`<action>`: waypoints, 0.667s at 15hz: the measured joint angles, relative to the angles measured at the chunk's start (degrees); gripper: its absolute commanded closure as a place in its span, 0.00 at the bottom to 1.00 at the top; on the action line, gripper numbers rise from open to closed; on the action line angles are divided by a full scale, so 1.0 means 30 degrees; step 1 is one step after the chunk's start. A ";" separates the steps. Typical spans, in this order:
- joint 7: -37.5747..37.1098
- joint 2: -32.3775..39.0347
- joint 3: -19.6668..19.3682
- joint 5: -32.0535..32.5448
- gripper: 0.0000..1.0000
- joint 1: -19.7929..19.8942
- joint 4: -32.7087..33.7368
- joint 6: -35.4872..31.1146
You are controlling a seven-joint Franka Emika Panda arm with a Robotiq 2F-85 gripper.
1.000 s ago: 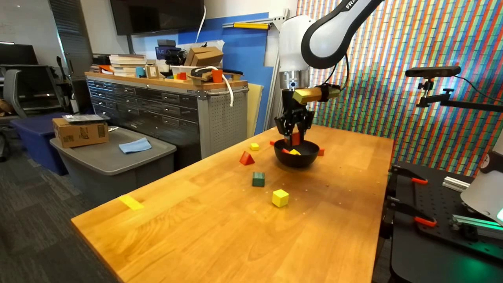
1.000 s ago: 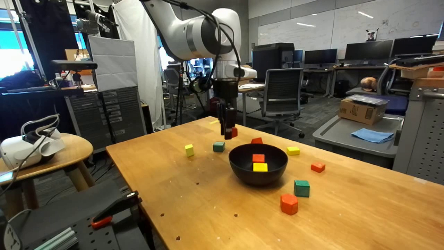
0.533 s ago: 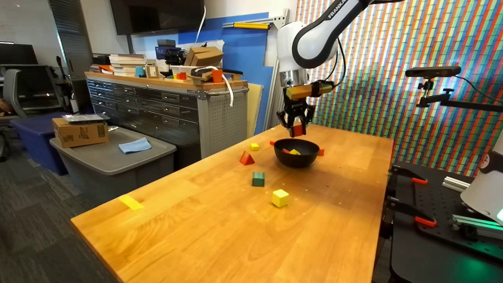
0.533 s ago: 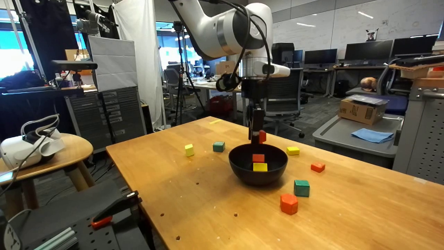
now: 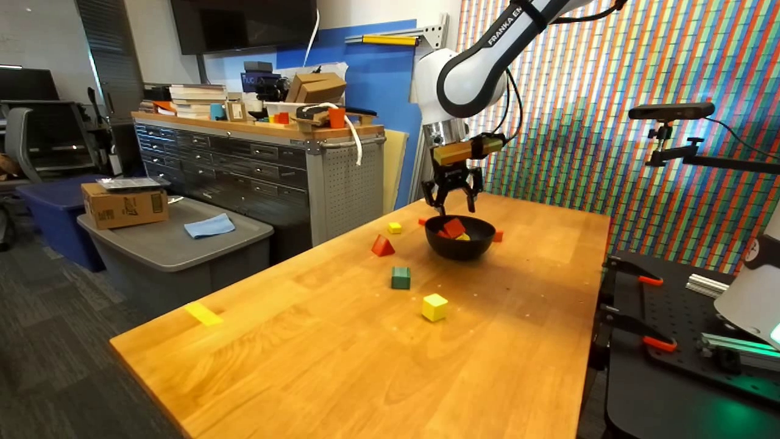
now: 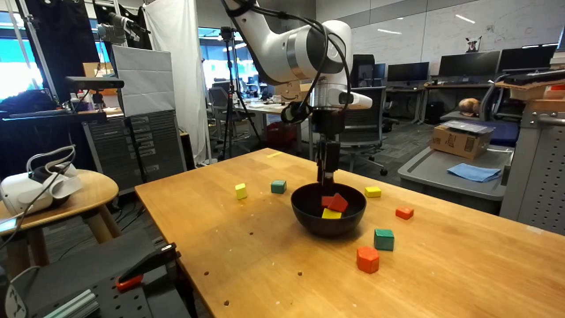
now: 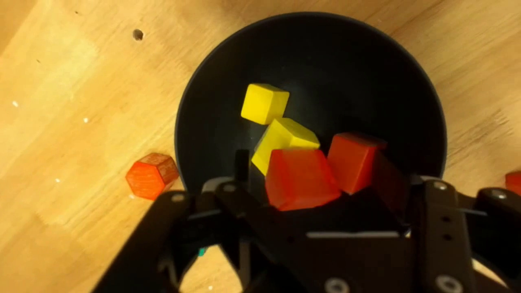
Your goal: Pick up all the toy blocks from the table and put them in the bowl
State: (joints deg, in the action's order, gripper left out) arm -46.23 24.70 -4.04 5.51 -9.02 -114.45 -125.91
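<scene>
1. Checking the hand (image 5: 457, 209), we find it spread, pinching nothing, just above the bowl (image 5: 460, 249).
2. In the bowl, as the wrist view shows best, we count a yellow cube (image 7: 264, 105), a second yellow block (image 7: 276, 140), a red block (image 7: 302, 179) and a second red block (image 7: 352, 162). We treat these four as done.
3. On the table (image 5: 341, 366) we count seven left. In an exterior view we locate a loose yellow cube (image 5: 434, 307), a green block (image 5: 400, 278), a red wedge (image 5: 382, 245) and a small yellow block (image 5: 395, 227).
4. In an exterior view we add a small red block (image 6: 404, 213), a second green block (image 6: 384, 239) and a six-sided red block (image 6: 367, 259); the wrist view places the last just beside the bowl.
5. We leave out the yellow tape (image 5: 203, 314).
6. We judge the task a little over a third done; since the bowl hides parts of the table in both exterior views, we hold seven as a best count.
7. We judge the drop-off complete; the next move calls for a reach to any piece left on the table.
</scene>
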 measured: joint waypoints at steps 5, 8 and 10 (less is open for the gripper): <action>0.1071 -0.2852 0.0444 0.2038 0.00 -0.0708 -0.1274 0.0058; 0.2395 -0.4905 0.1283 0.2910 0.00 -0.0830 -0.2411 -0.0028; 0.3517 -0.5633 0.1891 0.2902 0.00 -0.0824 -0.2791 -0.0578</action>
State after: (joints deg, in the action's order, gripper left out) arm -35.68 7.80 1.64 14.21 -11.50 -122.82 -127.64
